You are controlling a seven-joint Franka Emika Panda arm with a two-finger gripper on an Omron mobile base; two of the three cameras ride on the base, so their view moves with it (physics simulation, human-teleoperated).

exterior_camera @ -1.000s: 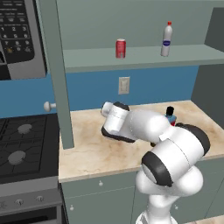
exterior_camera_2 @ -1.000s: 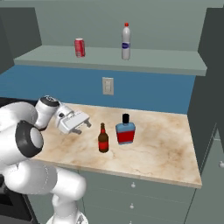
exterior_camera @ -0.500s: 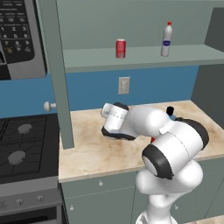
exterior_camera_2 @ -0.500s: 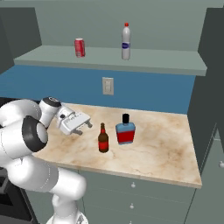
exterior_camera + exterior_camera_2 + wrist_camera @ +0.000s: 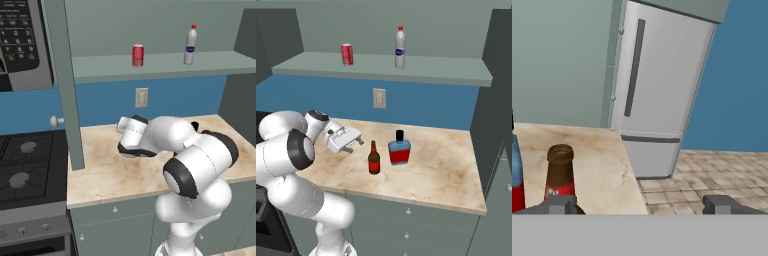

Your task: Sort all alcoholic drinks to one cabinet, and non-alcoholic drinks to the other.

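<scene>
Centre frame, the brown beer bottle point(image 5: 374, 159) stands upright on the marble counter point(image 5: 436, 167), the squat flat bottle point(image 5: 399, 149) just to its right. Left of them hovers the hand point(image 5: 355, 144) (fingers spread). Upper shelf point(image 5: 446, 75): red can point(image 5: 347, 54), white bottle point(image 5: 400, 48).

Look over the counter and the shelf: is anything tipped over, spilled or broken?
Nothing stands out. The beer bottle and the flat bottle stand upright on the counter, close together. The can and the white bottle stand upright on the shelf. No spills or breakage show.
</scene>
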